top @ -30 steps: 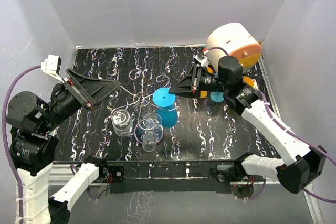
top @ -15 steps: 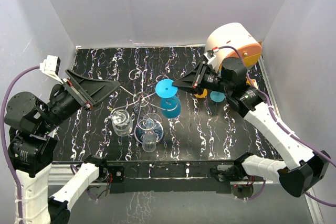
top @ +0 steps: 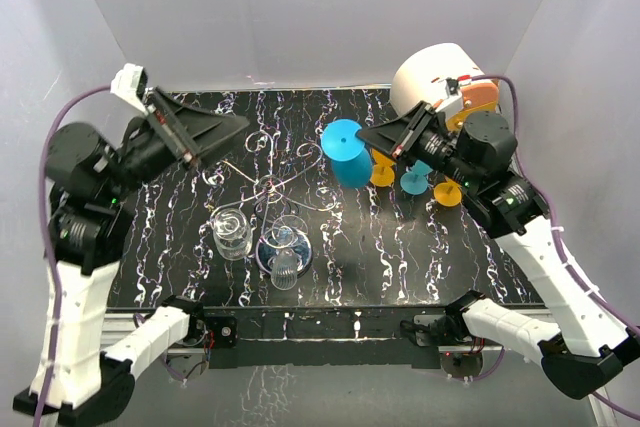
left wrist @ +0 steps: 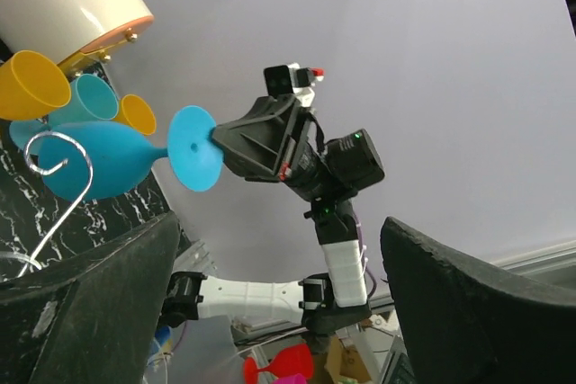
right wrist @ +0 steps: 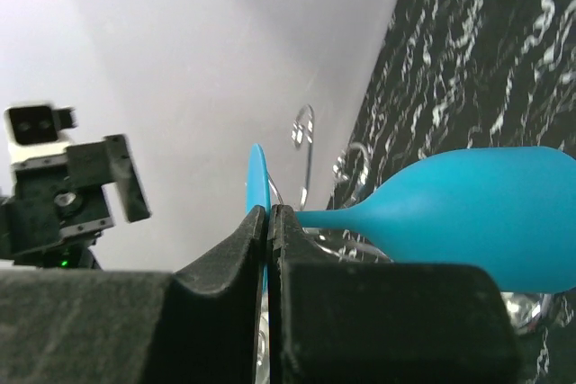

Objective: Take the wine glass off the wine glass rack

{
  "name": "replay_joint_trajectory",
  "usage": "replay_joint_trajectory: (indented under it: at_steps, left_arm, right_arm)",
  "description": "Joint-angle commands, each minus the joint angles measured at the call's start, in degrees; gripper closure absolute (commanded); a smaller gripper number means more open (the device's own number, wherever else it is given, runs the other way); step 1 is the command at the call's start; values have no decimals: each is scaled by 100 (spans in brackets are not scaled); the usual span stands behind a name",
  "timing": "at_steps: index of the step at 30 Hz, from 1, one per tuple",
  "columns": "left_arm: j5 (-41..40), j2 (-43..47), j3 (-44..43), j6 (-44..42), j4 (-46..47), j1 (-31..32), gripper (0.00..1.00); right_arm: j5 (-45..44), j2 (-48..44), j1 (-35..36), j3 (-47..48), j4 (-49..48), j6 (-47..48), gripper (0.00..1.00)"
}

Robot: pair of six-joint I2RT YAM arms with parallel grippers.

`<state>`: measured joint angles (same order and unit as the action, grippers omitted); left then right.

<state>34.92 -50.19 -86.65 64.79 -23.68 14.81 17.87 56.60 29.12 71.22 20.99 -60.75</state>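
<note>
Right gripper (top: pixel 366 136) clamped on the foot of the blue wine glass (top: pixel 347 154). Glass hung on the wine glass rack (top: pixel 268 187) a second ago; now airborne, right and far of it, off the wire. Removal looks done, set-down pending. Left gripper (top: pixel 215 129) spread wide, empty.

Black marbled table (top: pixel 400 257), wine glass rack (top: pixel 270 185), goblets (top: pixel 412 184)

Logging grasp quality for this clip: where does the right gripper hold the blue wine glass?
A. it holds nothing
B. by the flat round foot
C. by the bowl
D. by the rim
B: in the right wrist view the right gripper is pinched on the thin round foot of the blue wine glass, with the bowl pointing away from the fingers.
</note>
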Motion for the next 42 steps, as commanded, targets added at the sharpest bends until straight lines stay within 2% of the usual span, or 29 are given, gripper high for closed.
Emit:
replay_joint_trajectory:
  at_steps: [1, 13, 22, 28, 31, 35, 39, 42]
  left_arm:
    - [743, -629, -22, 648, 1313, -11, 9]
    - [711, -1461, -455, 919, 2080, 150, 11]
    - [252, -1812, -499, 621, 2168, 977, 12]
    - [-106, -2080, -619, 368, 2203, 1601, 17]
    - [-243, -2179, -611, 330, 2301, 1877, 23]
    - [-364, -2223, -486, 352, 2459, 2085, 37]
    - [-507, -2156, -380, 359, 2528, 2166, 52]
    - [-602, -2136, -378, 340, 2509, 2167, 59]
  right_arm:
    - [-532, -77, -29, 615, -744, 344, 100]
    - [-170, 432, -30, 1413, -1752, 175, 100]
    - [4, 616, -30, 1406, -2034, -40, 100]
    - [67, 600, -30, 1360, -2018, -75, 100]
    - [57, 555, -28, 1314, -1970, -69, 100]
    - [16, 485, -23, 1225, -1906, -51, 100]
    - [-6, 420, -27, 1185, -1842, -20, 100]
    - [-20, 356, -29, 1132, -1795, 4, 100]
